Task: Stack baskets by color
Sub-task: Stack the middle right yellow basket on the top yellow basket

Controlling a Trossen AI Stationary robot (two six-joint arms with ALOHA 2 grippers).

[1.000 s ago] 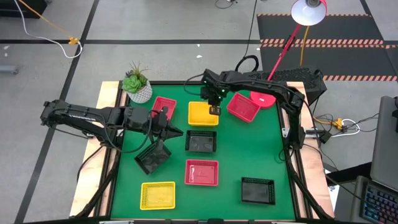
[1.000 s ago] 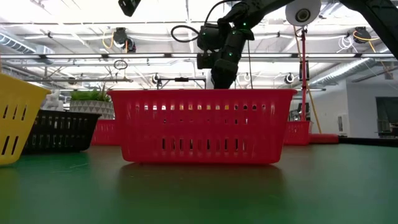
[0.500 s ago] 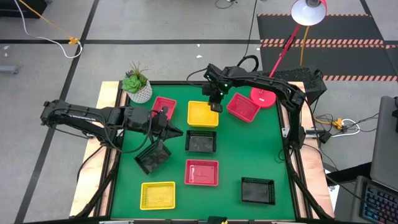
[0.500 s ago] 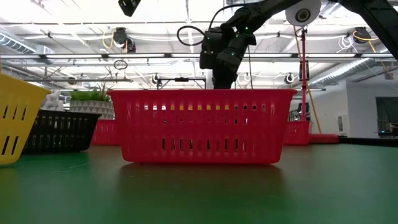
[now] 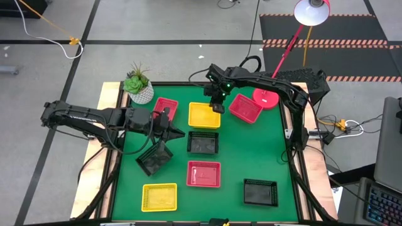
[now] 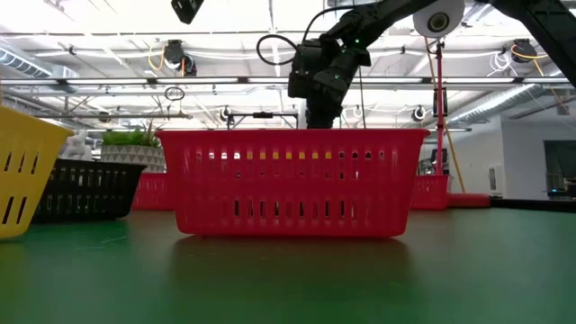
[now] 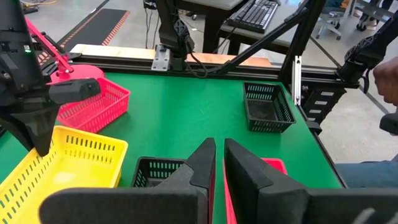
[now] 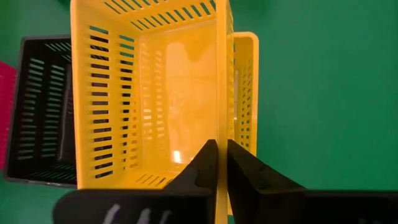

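Baskets (image 5: pixel 205 115) seemingly unlabelled; right gripper (image 5: pixel 217 108) clamps one.

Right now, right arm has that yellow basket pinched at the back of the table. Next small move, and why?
Probably lift it a little higher. The right gripper is shut on the rim of the yellow basket, and its wrist view shows a second yellow basket beneath, so this one still has to seat or clear. The black basket sits close alongside; lifting first avoids dragging into it.

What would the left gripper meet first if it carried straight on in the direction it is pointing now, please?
Probably nothing close: the left gripper, shut on nothing high above a tilted black basket, points nearly level, over the baskets, though depth is uncertain.
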